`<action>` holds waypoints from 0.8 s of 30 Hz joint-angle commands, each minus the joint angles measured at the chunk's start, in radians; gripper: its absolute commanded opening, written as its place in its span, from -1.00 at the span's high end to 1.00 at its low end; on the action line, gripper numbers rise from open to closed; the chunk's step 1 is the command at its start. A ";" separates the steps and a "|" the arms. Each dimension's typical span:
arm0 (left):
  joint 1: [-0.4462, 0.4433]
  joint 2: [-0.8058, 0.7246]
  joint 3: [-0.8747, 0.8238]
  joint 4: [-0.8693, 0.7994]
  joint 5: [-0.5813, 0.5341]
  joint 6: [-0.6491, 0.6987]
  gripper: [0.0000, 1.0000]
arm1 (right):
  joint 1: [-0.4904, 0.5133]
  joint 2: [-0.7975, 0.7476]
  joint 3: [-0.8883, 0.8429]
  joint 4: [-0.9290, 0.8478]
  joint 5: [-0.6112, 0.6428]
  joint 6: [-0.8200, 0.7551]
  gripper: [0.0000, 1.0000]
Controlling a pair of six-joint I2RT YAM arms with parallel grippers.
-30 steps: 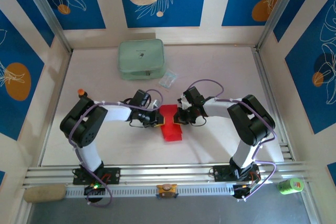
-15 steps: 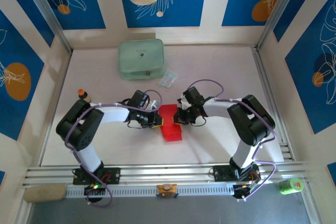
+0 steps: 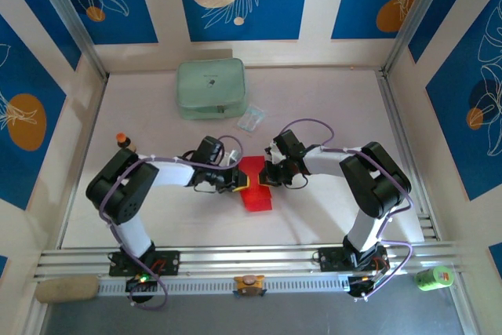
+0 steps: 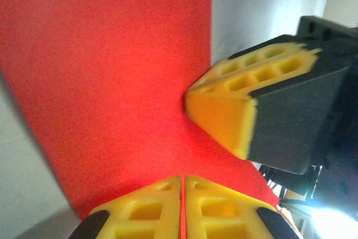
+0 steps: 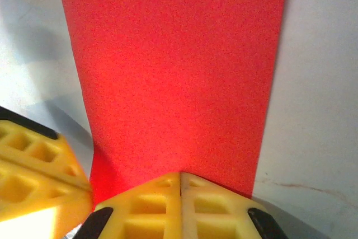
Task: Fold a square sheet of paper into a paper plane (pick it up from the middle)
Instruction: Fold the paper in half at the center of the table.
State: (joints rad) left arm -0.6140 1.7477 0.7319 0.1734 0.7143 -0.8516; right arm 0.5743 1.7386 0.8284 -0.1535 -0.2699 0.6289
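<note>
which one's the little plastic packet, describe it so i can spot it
On the white table, find the pale green pouch near the back wall. The small clear plastic packet lies just off its near right corner. It is see-through and tiny, unlike the bright red paper farther forward.

Top view: you've got even overhead light, soft short shadows on the table (image 3: 329, 100), and it's sharp corner to corner.

Left wrist: the square sheet of paper (image 4: 106, 65) is oversaturated and grainy, so you can't make out any surface texture. The right gripper (image 4: 221, 110) is soft at that close range. The bottom-right corner blows out to white glare. A grey blurred shadow strip runs along the lower left.

Right wrist: same grainy red. There's grey shadow on the table left of the sheet. The left gripper (image 5: 39, 166) is out of focus, its lower edge washed out pale.
</note>
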 commanded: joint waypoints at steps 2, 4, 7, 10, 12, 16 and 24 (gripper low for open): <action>-0.009 0.031 -0.037 0.028 0.014 0.010 0.79 | 0.012 0.027 -0.033 -0.092 0.058 0.005 1.00; -0.009 0.040 -0.053 0.005 -0.001 0.045 0.80 | 0.012 0.030 -0.033 -0.092 0.058 0.005 1.00; -0.009 0.041 -0.074 -0.040 -0.037 0.101 0.80 | 0.013 0.029 -0.035 -0.092 0.061 0.006 1.00; -0.008 0.023 -0.066 -0.110 -0.084 0.155 0.80 | 0.013 0.026 -0.037 -0.092 0.064 0.009 1.00; -0.009 -0.009 -0.054 -0.128 -0.083 0.155 0.80 | 0.014 0.021 -0.037 -0.092 0.066 0.011 1.00; -0.010 -0.093 -0.018 -0.162 -0.077 0.122 0.79 | 0.013 0.018 -0.032 -0.102 0.071 0.008 1.00; -0.040 -0.113 -0.046 -0.014 -0.031 -0.038 0.78 | 0.012 0.023 -0.028 -0.104 0.074 0.008 1.00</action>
State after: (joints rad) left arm -0.6334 1.6306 0.6945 0.1059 0.6575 -0.8242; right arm 0.5762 1.7374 0.8284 -0.1539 -0.2653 0.6327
